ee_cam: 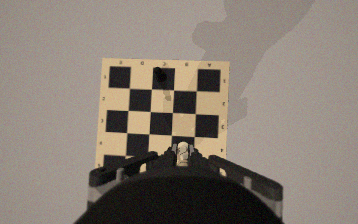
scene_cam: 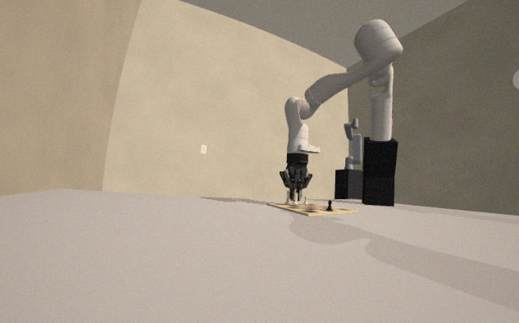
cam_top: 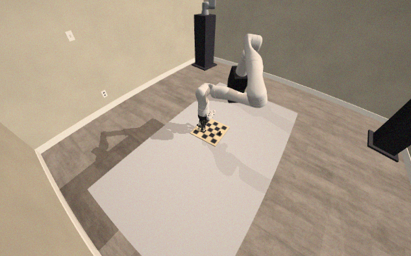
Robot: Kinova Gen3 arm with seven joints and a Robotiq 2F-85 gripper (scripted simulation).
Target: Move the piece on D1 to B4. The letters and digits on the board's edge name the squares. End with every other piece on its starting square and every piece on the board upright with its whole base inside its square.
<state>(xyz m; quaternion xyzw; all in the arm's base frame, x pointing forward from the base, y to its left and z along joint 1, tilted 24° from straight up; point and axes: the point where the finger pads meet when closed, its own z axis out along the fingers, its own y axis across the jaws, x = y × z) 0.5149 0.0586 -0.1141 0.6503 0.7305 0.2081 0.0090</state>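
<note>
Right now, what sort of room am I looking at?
Probably a bare test room: plain walls, wood floor, a grey mat bearing a small chessboard, and an arm on a black pedestal.

- Small dark marks run along the pale border of the chessboard [ee_cam: 101, 112], above the top row and down both sides in the wrist view; some can be read as letters or digits.
- No other lettering, label or brand can be read anywhere.
</note>
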